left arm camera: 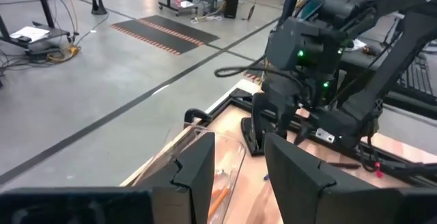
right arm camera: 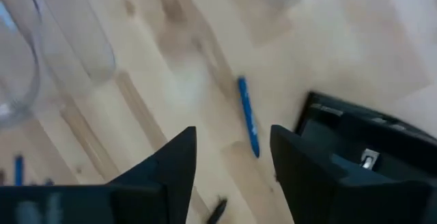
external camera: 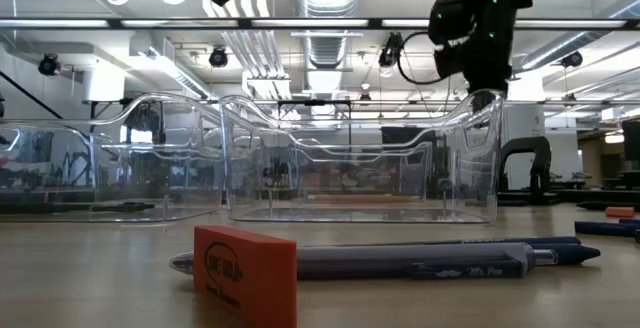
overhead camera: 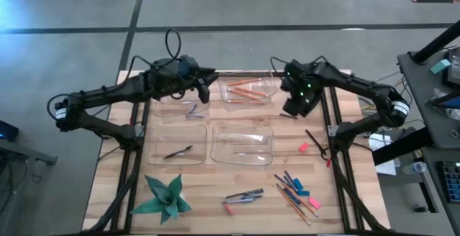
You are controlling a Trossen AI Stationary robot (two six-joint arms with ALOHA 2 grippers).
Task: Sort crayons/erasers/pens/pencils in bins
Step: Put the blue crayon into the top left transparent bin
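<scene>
Four clear bins sit in a two-by-two block in the middle of the worktop (overhead camera: pixel 108 185), apparently one per kind of item: the far-right bin (overhead camera: pixel 267 86) holds orange pencils (overhead camera: pixel 244 91), the far-left bin (overhead camera: pixel 159 111) a blue crayon (overhead camera: pixel 192 109), the near-left bin (overhead camera: pixel 158 137) a black pen (overhead camera: pixel 177 151), and the near-right bin (overhead camera: pixel 269 146) something pale that I cannot make out. The left pincer (overhead camera: pixel 205 92) hangs above the far-left bin, close to the far edge, its fingers (left arm camera: pixel 194 173) spread with nothing between them, probably because that bin is its drop point. The right pincer (overhead camera: pixel 296 106) hovers beside the far-right bin toward the right edge, jaws open wide and empty, pointing down at a lone blue stick (right arm camera: pixel 248 117) lying flat on the wood, which looks like its next pick; the jaws are lined up to close roughly across the stick rather than along it, so no wrist turn seems needed. Much remains unsorted along the near edge: a bundle of pens (overhead camera: pixel 244 194) with a pink eraser (overhead camera: pixel 229 209) beside it, and toward the near-right corner a mixed heap of pencils, crayons and erasers (overhead camera: pixel 295 191). Another pink eraser (overhead camera: pixel 303 147) lies near the right edge. A green folded-paper star (overhead camera: pixel 164 196) rests at the near-left corner, outside the sorting.
</scene>
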